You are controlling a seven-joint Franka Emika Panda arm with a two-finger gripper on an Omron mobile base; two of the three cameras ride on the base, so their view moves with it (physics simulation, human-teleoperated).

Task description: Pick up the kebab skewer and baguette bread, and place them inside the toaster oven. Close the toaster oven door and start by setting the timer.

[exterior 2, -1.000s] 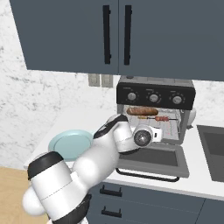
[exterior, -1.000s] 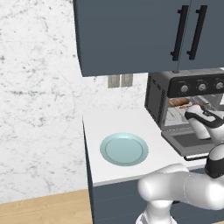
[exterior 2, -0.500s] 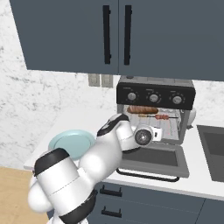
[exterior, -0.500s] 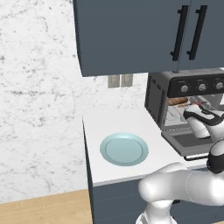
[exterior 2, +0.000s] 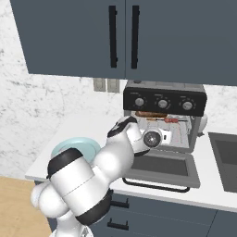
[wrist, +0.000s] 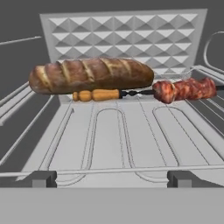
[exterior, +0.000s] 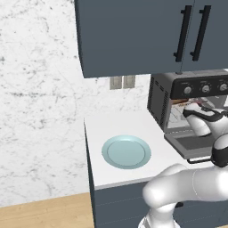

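White counter (exterior: 111, 127), marbled wall, dark blue cabinets (exterior 2: 139, 37); pale-blue round plate (exterior: 126, 151) left. Boxy grey toaster oven (exterior 2: 164, 99), door (exterior 2: 162, 167) down: golden slashed baguette (wrist: 89, 74) and meat-threaded skewer (wrist: 144, 92) on rack, touching. Two-finger gripper (wrist: 111, 178): jaws apart, empty.

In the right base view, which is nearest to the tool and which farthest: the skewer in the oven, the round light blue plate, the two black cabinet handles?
1. The thin kebab skewer with reddish meat chunks, just behind the tool, inside the oven.
2. The round light blue plate, left on the counter.
3. The two black cabinet handles, high above.
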